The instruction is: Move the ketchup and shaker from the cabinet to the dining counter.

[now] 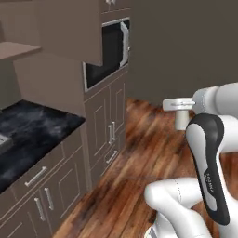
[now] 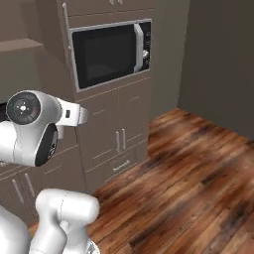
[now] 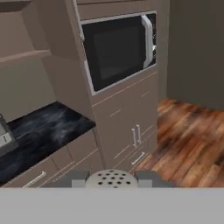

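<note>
The shaker (image 3: 111, 180) sits at the bottom edge of the hand view. Its rounded pale cap is dotted with small dark holes and faces the camera. The hand (image 3: 112, 178) is pinching it: a grey finger (image 3: 79, 178) presses against each side of the cap, with no gap showing between pad and shaker. The shaker is carried in the air, below and in front of the microwave (image 3: 117, 49), clear of any shelf or desk.

The microwave has a black door and a silver handle on its right edge. It is built into a tall brown unit. Directly beneath it are two panelled cupboard doors (image 3: 129, 124) with short silver bar handles, and under those is a drawer. Left of the microwave and lower down, a black marble desk (image 3: 41, 131) with white veins runs along the wall over drawer fronts with silver pulls. The corner of a grey appliance stands at its far left edge. Above this desk, left of the microwave, a plain brown shelf (image 3: 24, 56) juts from the wall.

Right of the microwave and below it, a wooden plank floor (image 3: 192, 140) stretches towards a plain dark wall. In the left base view, the white arm reaches out over this floor, to the right of the microwave and lower.
</note>
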{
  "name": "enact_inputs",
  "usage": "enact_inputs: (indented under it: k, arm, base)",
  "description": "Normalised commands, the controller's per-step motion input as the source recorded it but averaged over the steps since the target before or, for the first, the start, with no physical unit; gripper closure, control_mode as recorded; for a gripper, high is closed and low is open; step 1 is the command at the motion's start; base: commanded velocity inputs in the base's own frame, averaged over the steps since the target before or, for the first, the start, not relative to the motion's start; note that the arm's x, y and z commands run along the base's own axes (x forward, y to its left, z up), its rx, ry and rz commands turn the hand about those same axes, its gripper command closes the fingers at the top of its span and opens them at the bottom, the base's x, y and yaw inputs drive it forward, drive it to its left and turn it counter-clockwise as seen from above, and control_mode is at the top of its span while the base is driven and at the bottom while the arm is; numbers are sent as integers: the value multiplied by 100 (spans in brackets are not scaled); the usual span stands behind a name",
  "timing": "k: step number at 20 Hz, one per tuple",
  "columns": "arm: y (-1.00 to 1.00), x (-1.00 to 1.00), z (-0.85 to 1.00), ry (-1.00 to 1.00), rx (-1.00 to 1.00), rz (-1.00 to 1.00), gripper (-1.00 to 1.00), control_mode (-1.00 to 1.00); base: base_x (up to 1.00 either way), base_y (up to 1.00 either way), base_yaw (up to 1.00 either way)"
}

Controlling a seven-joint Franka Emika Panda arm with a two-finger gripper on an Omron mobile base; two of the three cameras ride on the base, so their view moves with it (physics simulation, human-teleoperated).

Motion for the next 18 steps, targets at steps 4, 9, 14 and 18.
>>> enact_inputs:
  k: [4,9,14,18]
  arm:
    - [0,0,0,0,0,0,100,100]
    - [0,0,0,0,0,0,100,100]
    - [0,0,0,0,0,0,100,100]
    - [0,0,0,0,0,0,100,100]
  base:
    - [0,-25,-92]
    - [0,-32,-89]
    - [0,-35,-88]
    - [0,-30,-87]
